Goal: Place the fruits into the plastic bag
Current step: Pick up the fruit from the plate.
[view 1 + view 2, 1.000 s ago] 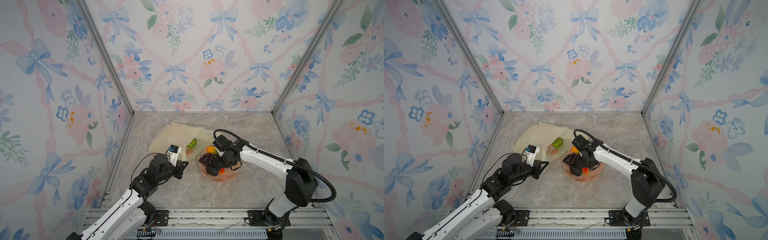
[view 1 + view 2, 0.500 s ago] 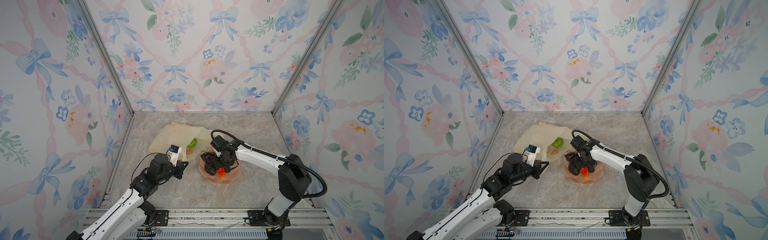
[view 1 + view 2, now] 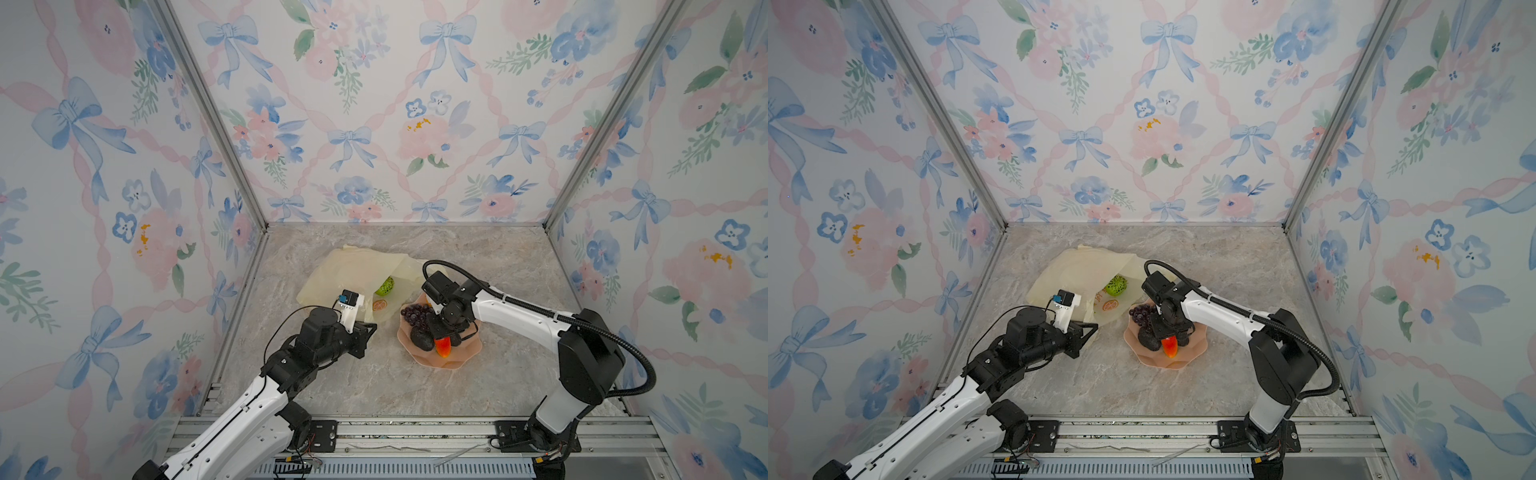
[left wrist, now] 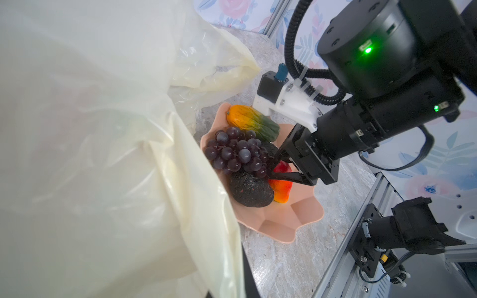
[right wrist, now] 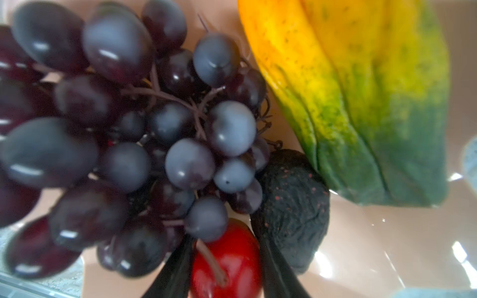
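The pale-yellow plastic bag (image 3: 353, 270) lies at the table's middle with a bumpy green ball (image 3: 385, 286) inside. My left gripper (image 3: 371, 328) is shut on the bag's near edge (image 4: 180, 206) and holds it up. To the bag's right, the pink dish (image 3: 457, 361) carries the purple grape bunch (image 4: 237, 152), a dark avocado (image 4: 250, 189), an orange-green mango (image 4: 251, 123) and a red-yellow mango (image 4: 281, 185). My right gripper (image 4: 273, 165) reaches down into the dish, its fingers (image 5: 273, 268) pressed on either side of the red-yellow mango (image 5: 227, 265). A second avocado (image 5: 294, 206) lies just beside them.
The cell's wallpapered walls close in at the left, back and right. An aluminium rail (image 3: 415, 428) with both arm bases runs along the front edge. Bare marble (image 3: 519, 266) lies behind and to the right of the dish.
My right gripper has moved forward and down in the dish and narrowed its jaws round the red-yellow mango. The left arm has kept still with the bag.
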`<state>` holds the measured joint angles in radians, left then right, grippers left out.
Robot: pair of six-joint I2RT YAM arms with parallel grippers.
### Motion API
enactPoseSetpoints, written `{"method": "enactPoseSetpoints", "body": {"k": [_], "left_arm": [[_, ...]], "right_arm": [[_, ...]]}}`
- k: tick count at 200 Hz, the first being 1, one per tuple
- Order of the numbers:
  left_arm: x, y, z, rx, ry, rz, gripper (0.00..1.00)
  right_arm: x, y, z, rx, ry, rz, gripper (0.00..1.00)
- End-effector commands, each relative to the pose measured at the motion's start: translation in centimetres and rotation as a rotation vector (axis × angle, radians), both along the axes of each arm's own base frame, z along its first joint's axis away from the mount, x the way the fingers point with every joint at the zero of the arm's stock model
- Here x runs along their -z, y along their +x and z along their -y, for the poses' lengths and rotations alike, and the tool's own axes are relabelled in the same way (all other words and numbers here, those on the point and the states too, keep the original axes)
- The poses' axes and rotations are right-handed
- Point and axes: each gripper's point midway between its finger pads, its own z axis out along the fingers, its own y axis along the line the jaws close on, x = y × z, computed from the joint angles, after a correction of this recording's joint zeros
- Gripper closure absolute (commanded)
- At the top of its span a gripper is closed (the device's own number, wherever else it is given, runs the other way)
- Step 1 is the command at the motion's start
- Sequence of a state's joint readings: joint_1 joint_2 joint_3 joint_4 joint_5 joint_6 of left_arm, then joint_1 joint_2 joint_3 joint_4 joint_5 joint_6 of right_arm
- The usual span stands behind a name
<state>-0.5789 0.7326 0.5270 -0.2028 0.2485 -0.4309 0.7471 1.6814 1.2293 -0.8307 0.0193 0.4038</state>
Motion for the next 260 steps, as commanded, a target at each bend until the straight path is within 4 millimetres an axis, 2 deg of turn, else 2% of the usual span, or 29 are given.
{"method": "enactPoseSetpoints", "body": {"k": [1, 69, 120, 200, 260], "left_arm": [[-0.1, 0.0, 0.2, 0.006, -0.018, 0.003, 1.0], [-0.3, -0.1, 0.1, 0.006, -0.022, 0.008, 1.0], [-0.3, -0.1, 0.1, 0.004, -0.025, 0.009, 1.0], [-0.4, -0.1, 0.1, 0.005, -0.026, 0.01, 1.0], [-0.6, -0.2, 0.1, 0.006, -0.032, 0.016, 1.0]], "right_arm": [[-1.7, -0.8, 1.2, 0.012, -0.007, 0.021, 0.61], [-4.4, -0.9, 2.5, 0.053, 0.018, 0.074, 0.62], [-6.6, 0.0, 2.0, 0.134, 0.194, 0.066, 0.62], [-11.0, 4.2, 0.3, 0.365, 0.622, 0.101, 0.62], [-12.8, 7.4, -2.5, 0.448, 0.807, 0.129, 0.62]]}}
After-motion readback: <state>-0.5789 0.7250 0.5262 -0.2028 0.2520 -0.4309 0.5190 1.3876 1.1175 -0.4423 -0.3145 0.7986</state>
